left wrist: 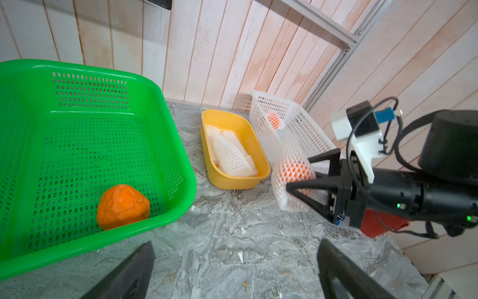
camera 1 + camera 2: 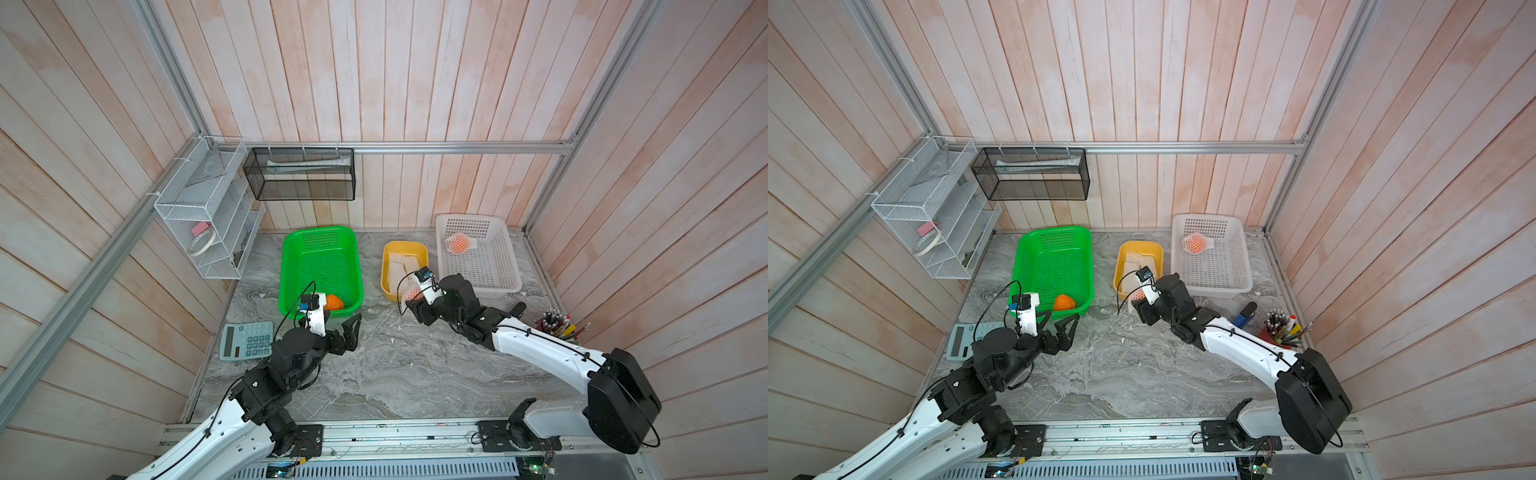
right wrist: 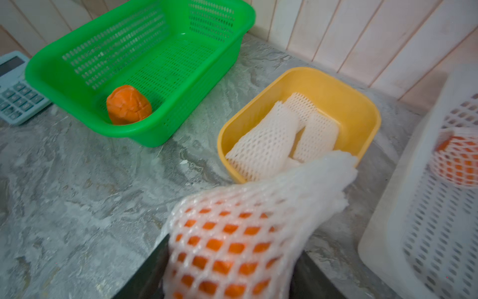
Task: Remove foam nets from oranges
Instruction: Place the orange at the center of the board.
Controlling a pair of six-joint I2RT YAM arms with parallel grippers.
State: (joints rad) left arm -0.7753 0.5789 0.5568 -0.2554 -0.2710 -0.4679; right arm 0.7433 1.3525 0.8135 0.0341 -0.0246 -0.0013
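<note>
Grey marble-look tabletop, pinkish plank walls all round. Three oranges: one bare, two netted, plus two flat foam nets. Right gripper clamps a netted orange; left gripper gapes empty.

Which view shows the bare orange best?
Left wrist: the bare orange sits close, sharp and unobstructed in the green basket. Right wrist shows it smaller, slightly soft. Both top views show it tiny, one partly hidden.
</note>
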